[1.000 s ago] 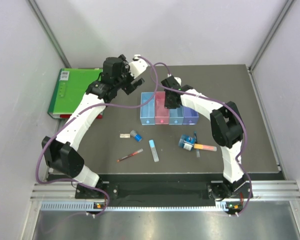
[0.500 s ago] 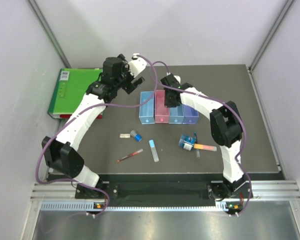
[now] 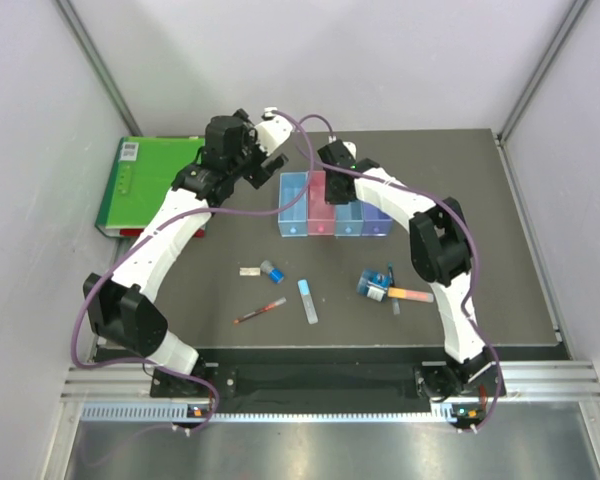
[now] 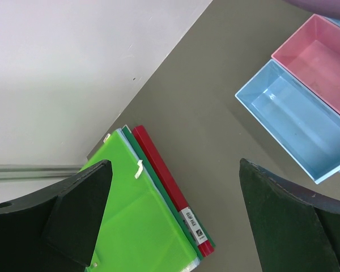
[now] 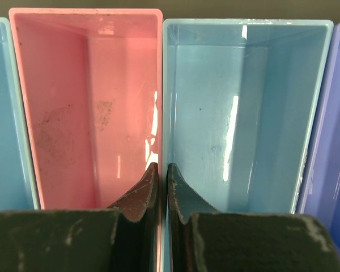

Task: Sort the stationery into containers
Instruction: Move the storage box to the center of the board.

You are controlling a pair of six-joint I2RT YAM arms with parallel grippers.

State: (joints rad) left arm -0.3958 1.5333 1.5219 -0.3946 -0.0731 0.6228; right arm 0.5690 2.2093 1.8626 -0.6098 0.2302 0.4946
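Zero items binned: stationery (image 3: 307, 300) all loose on near table (image 3: 480, 200); bins (image 3: 293, 205) look empty. Right gripper (image 5: 162, 170) pinches the pink-blue bin wall; left gripper (image 4: 174, 164) wide, empty.

No writing can be read anywhere. The green binder (image 3: 150, 190) at the tabletop's left edge carries a white sticker (image 3: 130, 151) with dark marks at its far corner. A small white label (image 4: 194, 225) sits on the red spine beneath it, its print too small to make out.
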